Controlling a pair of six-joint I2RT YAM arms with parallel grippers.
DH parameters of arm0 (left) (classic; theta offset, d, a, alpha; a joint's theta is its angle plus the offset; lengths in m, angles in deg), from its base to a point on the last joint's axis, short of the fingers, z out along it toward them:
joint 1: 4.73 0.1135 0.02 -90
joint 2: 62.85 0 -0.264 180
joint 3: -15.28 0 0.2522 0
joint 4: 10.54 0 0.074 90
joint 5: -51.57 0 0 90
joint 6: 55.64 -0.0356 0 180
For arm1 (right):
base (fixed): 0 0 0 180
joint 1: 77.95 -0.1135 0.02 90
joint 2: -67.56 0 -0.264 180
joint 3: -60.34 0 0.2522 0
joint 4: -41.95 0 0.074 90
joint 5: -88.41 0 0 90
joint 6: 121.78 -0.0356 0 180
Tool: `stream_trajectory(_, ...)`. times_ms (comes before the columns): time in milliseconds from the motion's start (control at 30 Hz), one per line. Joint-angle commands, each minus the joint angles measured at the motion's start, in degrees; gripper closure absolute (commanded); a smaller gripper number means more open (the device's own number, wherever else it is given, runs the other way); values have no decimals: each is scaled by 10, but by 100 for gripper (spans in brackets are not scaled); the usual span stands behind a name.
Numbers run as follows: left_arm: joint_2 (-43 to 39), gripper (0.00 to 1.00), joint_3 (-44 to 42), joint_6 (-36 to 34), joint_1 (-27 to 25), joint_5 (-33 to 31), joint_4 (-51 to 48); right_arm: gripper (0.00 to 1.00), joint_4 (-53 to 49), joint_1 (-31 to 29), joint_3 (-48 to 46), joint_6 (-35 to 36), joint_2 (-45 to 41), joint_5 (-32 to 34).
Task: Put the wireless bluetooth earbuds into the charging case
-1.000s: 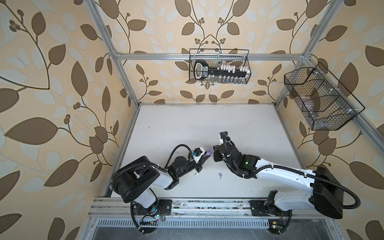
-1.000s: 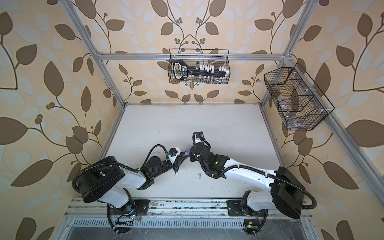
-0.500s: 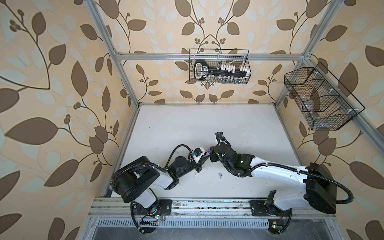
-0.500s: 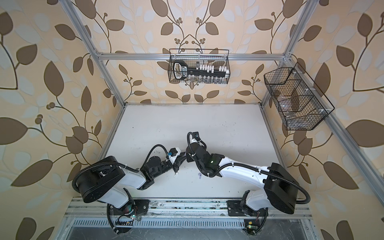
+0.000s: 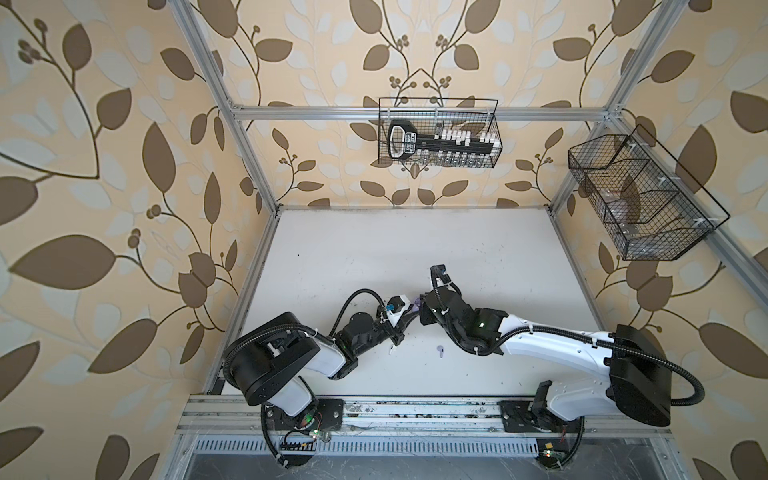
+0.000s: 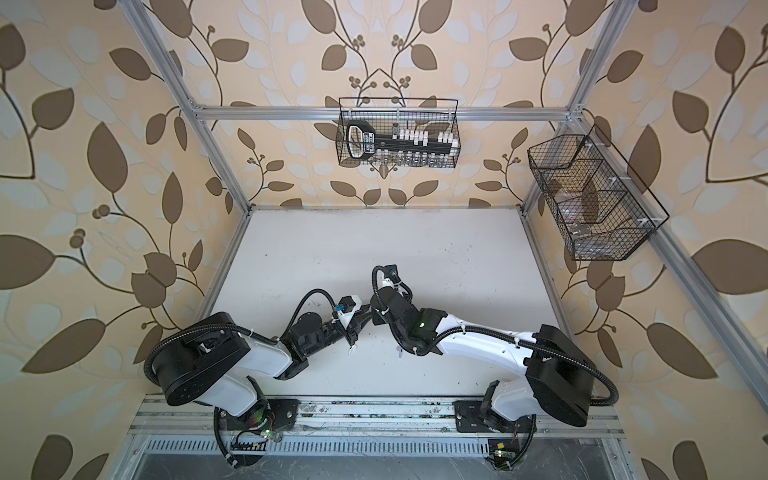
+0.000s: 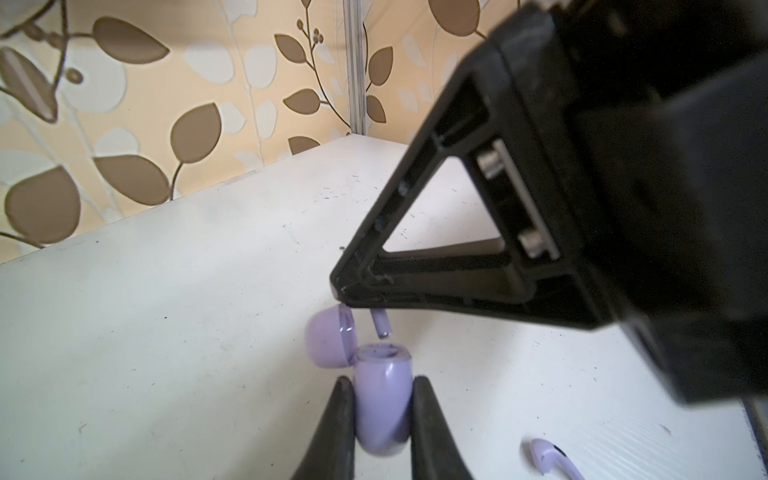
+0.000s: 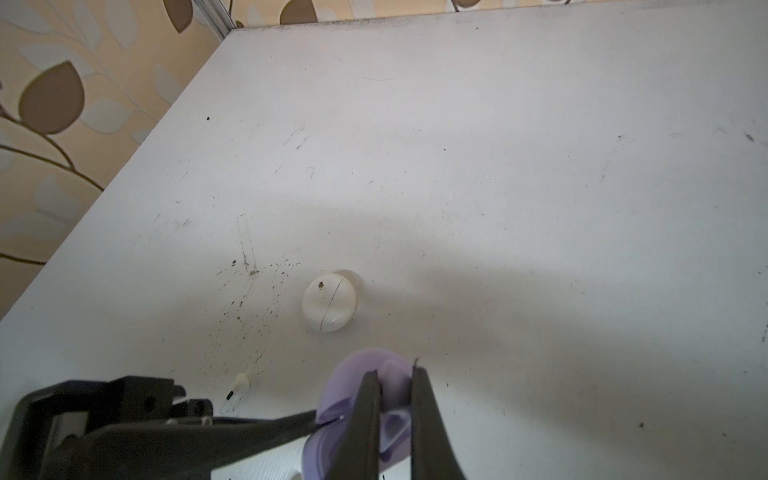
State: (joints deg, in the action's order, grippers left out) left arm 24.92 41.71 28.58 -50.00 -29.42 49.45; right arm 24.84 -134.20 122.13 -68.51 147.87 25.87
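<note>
Lavender earbud (image 7: 380, 322), stemmed, glossy rounded case (image 7: 382, 409)

The right gripper (image 8: 395, 372) pinches a lavender earbud (image 8: 392, 392) just over the open lavender case (image 8: 345, 384). The left gripper (image 8: 311, 420) reaches in from the side and touches that case. Beyond the fingertips, a closed white case (image 8: 329, 302) sits on the table (image 8: 540, 166). A white earbud (image 8: 239, 386) lies off to the side, apart.
</note>
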Motion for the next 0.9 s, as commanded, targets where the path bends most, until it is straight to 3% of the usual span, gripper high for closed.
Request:
stream_trajectory(0,-18,100,12,-4,5,3,44,93,-14,-6,-2,-24,-12,20)
stream_trajectory(867,-24,100,10,-5,5,-7,42,92,-7,-12,-5,-57,-2,9)
